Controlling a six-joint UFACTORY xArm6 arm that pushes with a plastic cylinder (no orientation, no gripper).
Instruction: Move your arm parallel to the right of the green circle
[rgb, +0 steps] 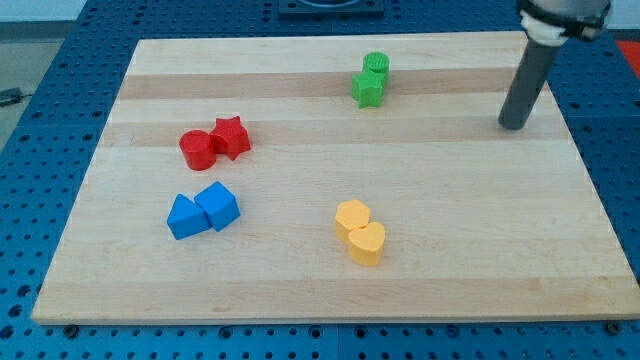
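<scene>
The green circle (376, 64) stands near the view's top, right of centre, on the wooden board (320, 270). A green star-like block (368, 89) touches it just below. My tip (513, 126) rests on the board well to the right of the green pair and somewhat lower in the view than the circle. The dark rod rises from it toward the view's top right corner.
A red circle (197, 149) and a red star (231, 136) touch at the left. Two blue blocks (186, 216) (218, 205) sit below them. Two yellow blocks (352, 217) (367, 242) sit at the bottom centre. The board's right edge is near my tip.
</scene>
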